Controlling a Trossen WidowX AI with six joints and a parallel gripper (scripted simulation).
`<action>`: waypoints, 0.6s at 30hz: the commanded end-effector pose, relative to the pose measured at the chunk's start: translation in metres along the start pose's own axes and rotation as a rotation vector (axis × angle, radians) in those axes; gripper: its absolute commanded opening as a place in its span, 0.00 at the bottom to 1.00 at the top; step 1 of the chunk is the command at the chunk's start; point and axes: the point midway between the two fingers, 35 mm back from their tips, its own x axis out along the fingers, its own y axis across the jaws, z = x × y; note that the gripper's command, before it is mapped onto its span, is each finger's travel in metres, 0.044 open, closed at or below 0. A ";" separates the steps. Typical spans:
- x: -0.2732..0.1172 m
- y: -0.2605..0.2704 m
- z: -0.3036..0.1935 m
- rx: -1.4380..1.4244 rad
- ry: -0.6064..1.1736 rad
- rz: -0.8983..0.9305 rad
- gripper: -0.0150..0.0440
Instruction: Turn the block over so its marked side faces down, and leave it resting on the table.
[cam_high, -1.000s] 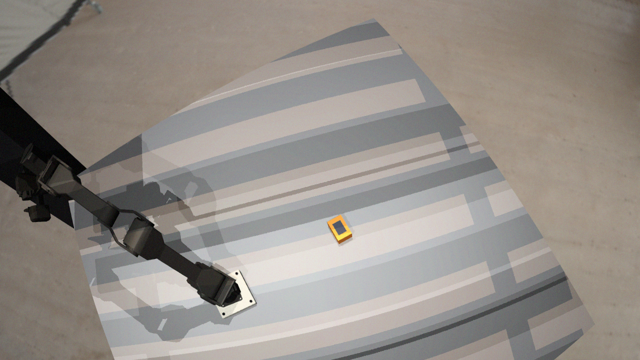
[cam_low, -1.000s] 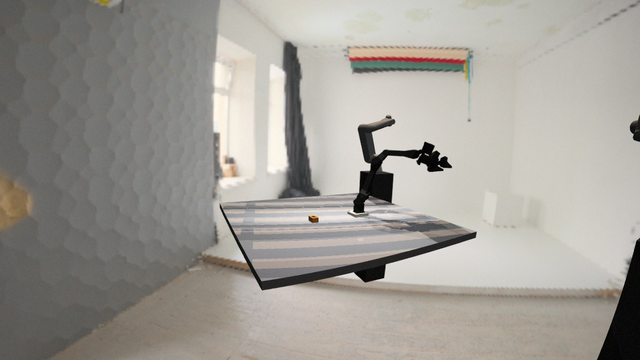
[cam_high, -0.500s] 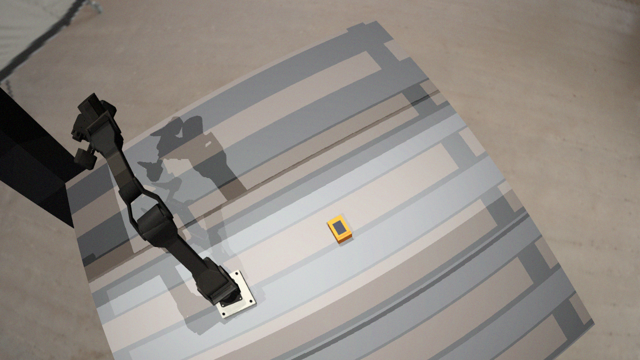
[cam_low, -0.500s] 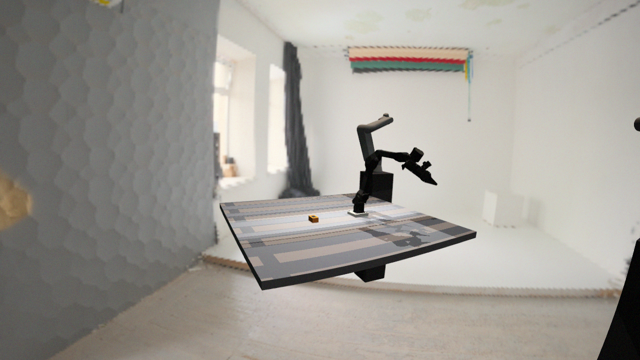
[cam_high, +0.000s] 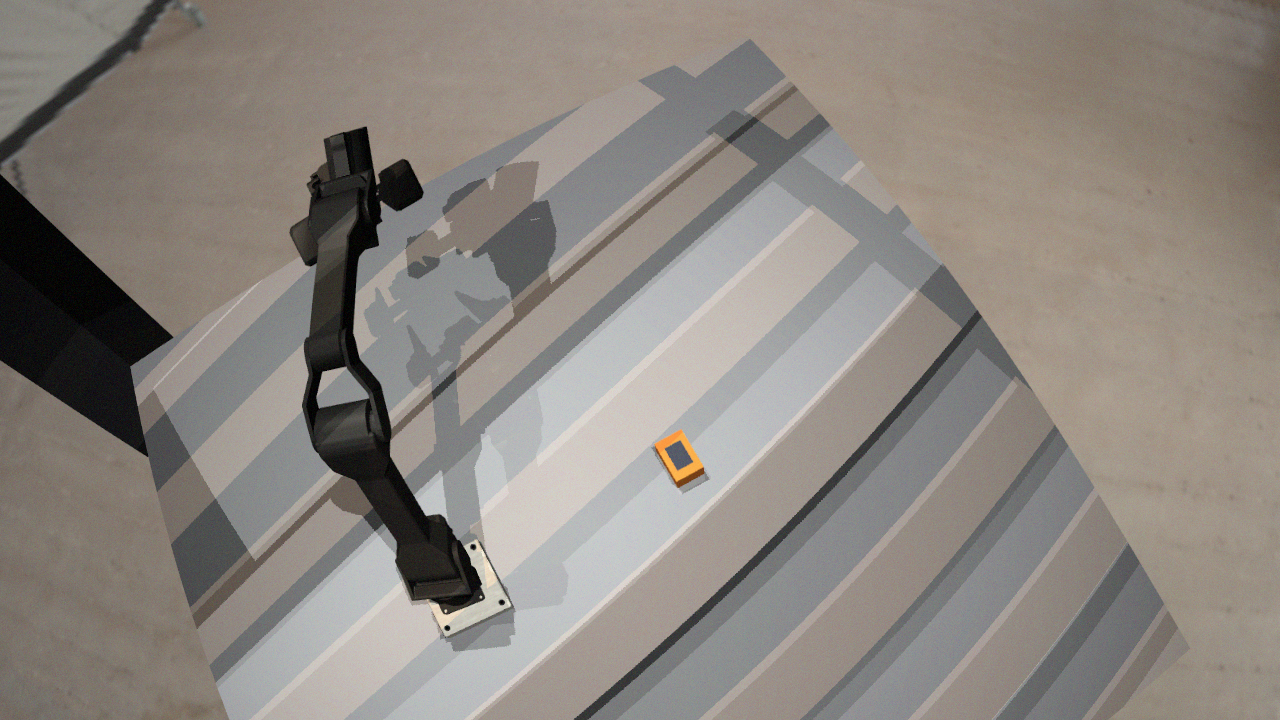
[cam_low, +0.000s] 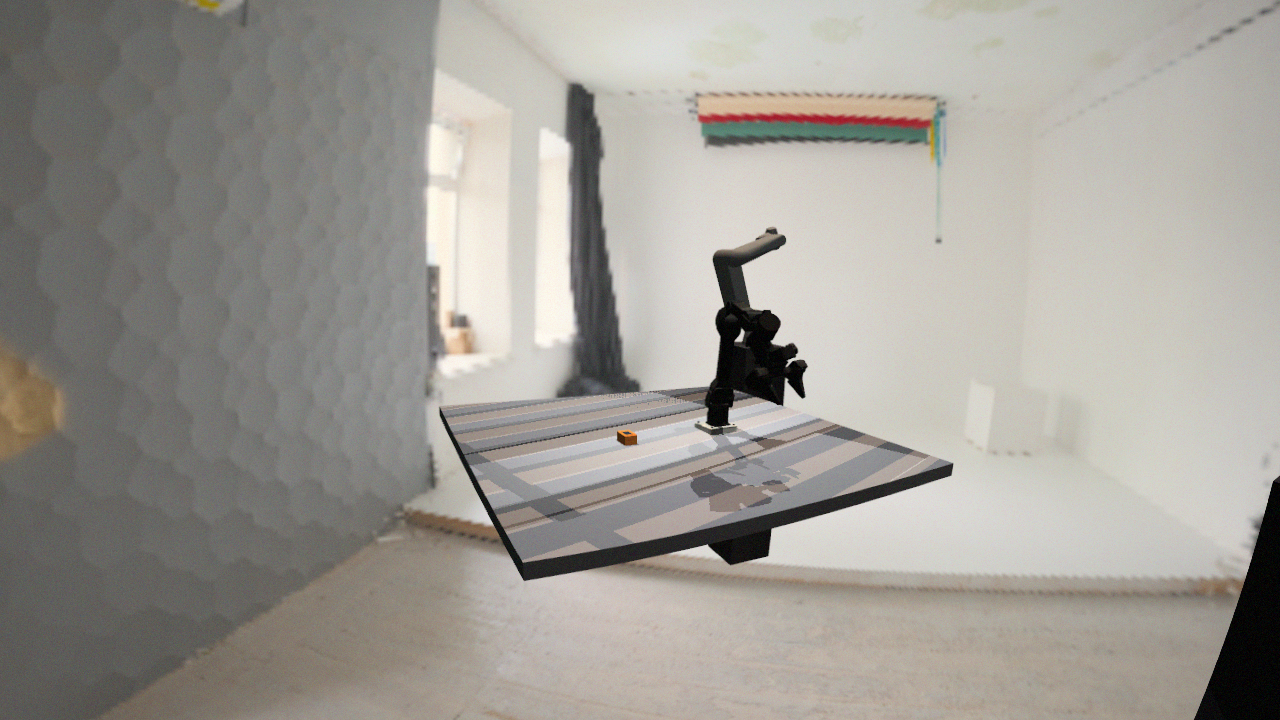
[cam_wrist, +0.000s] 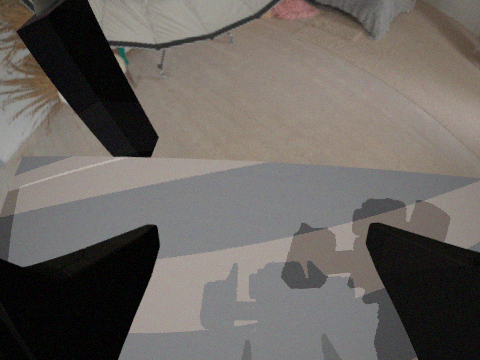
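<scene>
The orange block (cam_high: 680, 457) (cam_low: 626, 437) lies flat on the striped table (cam_high: 805, 313) (cam_low: 572, 501). A dark rectangle, its marked side, faces up. My gripper (cam_wrist: 267, 238) is open and empty, with its two black fingers wide apart in the wrist view. It hangs above the table near an edge, well away from the block and on the upper left of it in the top view. The block is not in the wrist view.
The white base plate (cam_high: 492, 598) (cam_low: 716, 428) of my arm sits on the table. A black pillar (cam_high: 71, 313) (cam_wrist: 90, 75) stands beyond the table edge near the arm. Shadows of the arm fall across the table.
</scene>
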 end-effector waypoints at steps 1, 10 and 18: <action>-0.017 -0.054 -0.031 0.154 0.054 -0.101 1.00; -0.077 -0.162 -0.139 0.559 0.208 -0.336 1.00; -0.150 -0.212 -0.253 0.953 0.338 -0.519 1.00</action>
